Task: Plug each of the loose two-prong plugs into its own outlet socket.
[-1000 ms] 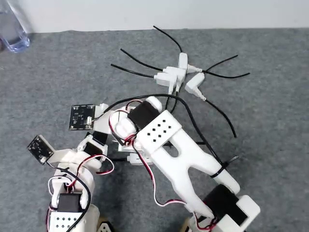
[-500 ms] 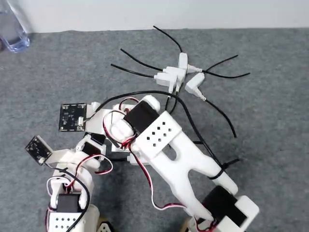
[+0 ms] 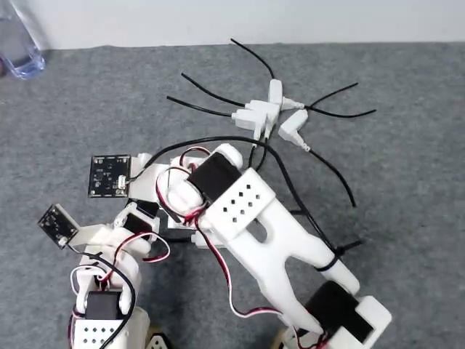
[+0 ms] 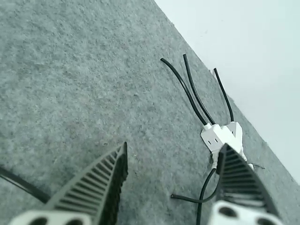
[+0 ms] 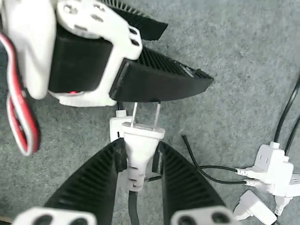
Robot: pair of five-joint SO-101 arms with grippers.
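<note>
My right gripper (image 5: 140, 144) is shut on a white two-prong plug (image 5: 139, 140). Its bare prongs point at the black fingers (image 5: 159, 82) of the left arm, a short gap away. A small white block (image 5: 117, 125) lies on the mat beside the prongs. My left gripper (image 4: 173, 154) is open over bare mat with nothing between its fingers. The white outlet cluster (image 3: 261, 113) (image 4: 220, 136) (image 5: 274, 164) lies farther off with black cords fanning out. A loose white plug (image 3: 293, 127) (image 5: 255, 206) lies beside it. In the high view the right arm (image 3: 247, 211) covers both grippers.
The grey felt mat (image 3: 392, 203) covers the table. Black cords (image 3: 320, 167) trail from the outlet cluster toward the right arm. A clear bottle (image 3: 18, 51) stands at the far left corner, by the white wall. Open mat lies to the left and right of the arms.
The right arm's wrist has shifted a little to the left over the last second. The left arm and the outlet cluster have stayed put.
</note>
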